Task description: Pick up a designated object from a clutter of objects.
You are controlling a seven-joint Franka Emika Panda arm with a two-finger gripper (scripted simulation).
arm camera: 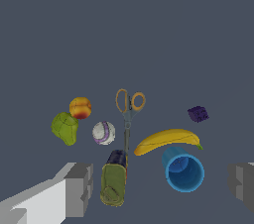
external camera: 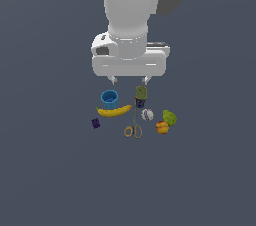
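The wide-open, empty claw (external camera: 129, 79) hangs above the box-shaped navy can (arm camera: 114, 178) with its olive lid.

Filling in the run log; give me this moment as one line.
phase: approach | tool: open, empty, above clutter | target: navy can, on surface, ungrasped | nearest: blue cup, scissors
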